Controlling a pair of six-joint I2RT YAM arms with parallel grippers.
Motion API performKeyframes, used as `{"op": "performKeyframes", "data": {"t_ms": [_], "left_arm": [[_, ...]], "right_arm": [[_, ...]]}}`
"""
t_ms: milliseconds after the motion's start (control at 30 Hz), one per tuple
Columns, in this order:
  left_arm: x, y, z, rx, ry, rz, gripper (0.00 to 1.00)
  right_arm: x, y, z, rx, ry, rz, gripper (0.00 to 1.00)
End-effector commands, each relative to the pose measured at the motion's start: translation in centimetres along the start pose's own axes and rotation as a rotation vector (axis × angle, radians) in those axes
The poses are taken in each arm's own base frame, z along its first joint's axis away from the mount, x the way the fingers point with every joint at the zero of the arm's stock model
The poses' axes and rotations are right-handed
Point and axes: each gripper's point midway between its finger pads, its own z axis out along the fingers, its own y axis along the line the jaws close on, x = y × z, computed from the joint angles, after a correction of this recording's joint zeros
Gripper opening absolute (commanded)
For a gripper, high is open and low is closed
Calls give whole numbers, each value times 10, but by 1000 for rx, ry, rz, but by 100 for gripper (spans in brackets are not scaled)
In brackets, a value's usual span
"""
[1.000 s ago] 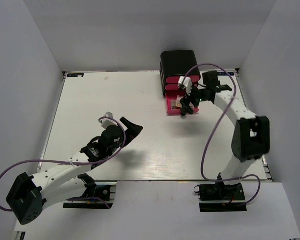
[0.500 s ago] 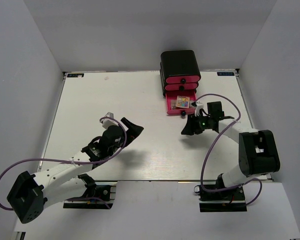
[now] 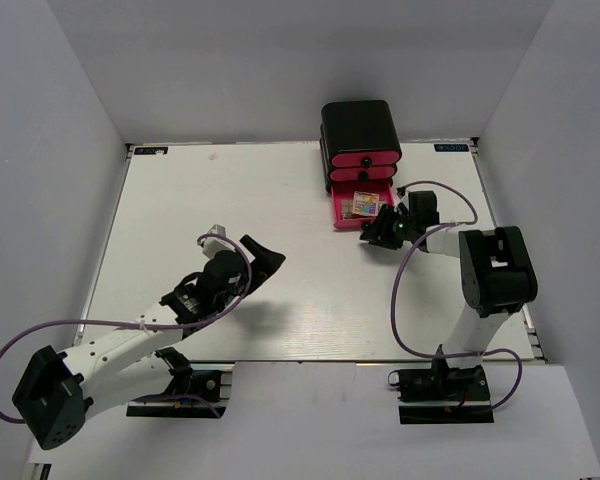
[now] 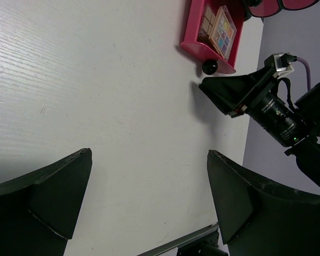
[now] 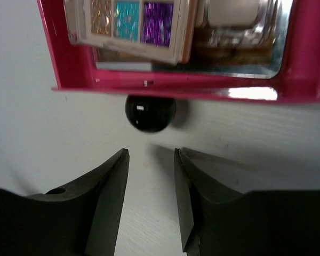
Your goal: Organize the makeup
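The bottom pink drawer [image 3: 344,211] of the black box [image 3: 358,128] stands pulled out. In it lie a small multicolour palette [image 5: 130,21] and, beside it, a clear palette [image 5: 240,21]; both also show in the left wrist view, multicolour palette [image 4: 224,28]. My right gripper [image 5: 151,153] is low over the table just in front of the drawer's black knob [image 5: 150,112], jaws partly apart with nothing between them. Far from the drawer, my left gripper [image 4: 149,154] hangs wide open and empty over the table's middle [image 3: 261,258]. Other makeup is out of view.
Two upper pink drawers [image 3: 362,160] are shut. The right arm [image 3: 495,270] bends back along the table's right side. The table's near edge rail [image 4: 176,244] shows at the bottom of the left wrist view.
The right arm has come down from above the open drawer to the table in front of its knob, and its jaws have narrowed. The left arm has not moved.
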Motion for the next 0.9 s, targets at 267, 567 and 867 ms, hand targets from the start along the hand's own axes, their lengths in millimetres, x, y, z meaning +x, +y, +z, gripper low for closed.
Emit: {"op": "performKeyframes", "data": {"t_ms": [267, 567, 867], "left_arm": [[-9, -21, 6, 10, -15, 14, 98], [-7, -24, 12, 7, -6, 25, 98], [-6, -24, 13, 3, -4, 31, 98]], "right_arm": [[-71, 12, 18, -7, -171, 29, 34], [-96, 15, 23, -15, -216, -9, 26], [-127, 10, 27, 6, -270, -37, 27]]}}
